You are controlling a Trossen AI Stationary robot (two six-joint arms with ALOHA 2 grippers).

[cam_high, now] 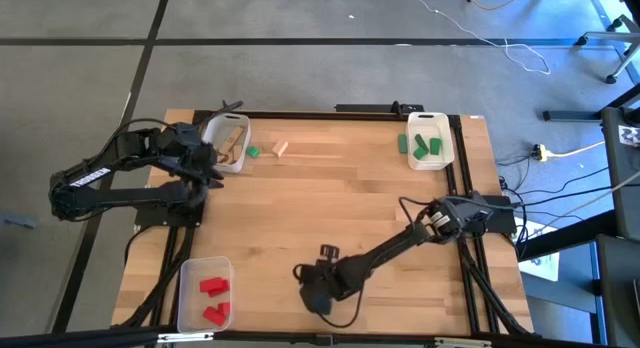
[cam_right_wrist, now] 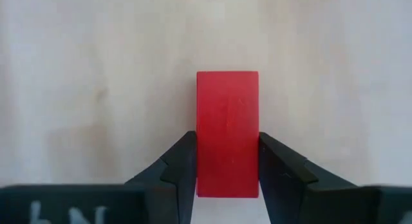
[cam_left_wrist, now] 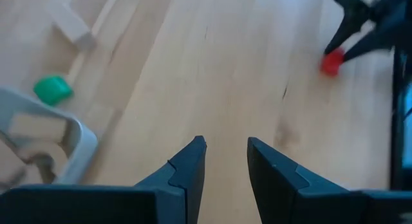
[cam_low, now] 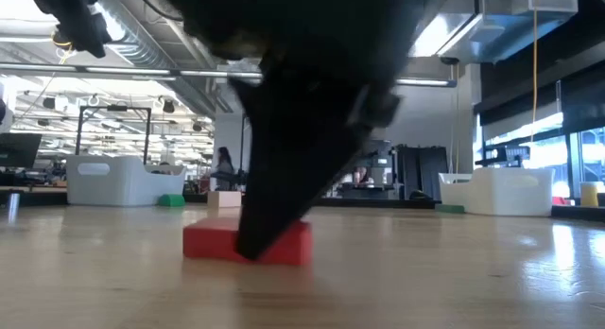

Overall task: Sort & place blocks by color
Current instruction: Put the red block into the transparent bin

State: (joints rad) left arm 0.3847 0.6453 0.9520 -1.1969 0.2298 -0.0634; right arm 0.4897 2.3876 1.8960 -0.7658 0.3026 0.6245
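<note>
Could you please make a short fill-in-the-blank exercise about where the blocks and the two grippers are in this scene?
1. The right gripper has its fingers on both sides of a ____ block.
2. The bin at the table's near left corner holds only ____ blocks.
3. The left gripper holds ____.
4. A loose green block lies beside a pale ____ block.

Missing words: red; red; nothing; wooden

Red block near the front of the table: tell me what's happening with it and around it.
The right pincer has its fingers against both sides of the red block, which it is lifting off the table. The left pincer hangs empty beside the bin of wooden blocks. A few red blocks sit in the front-left bin and green ones in the back-right bin. Two green blocks and one wooden block lie loose.
</note>
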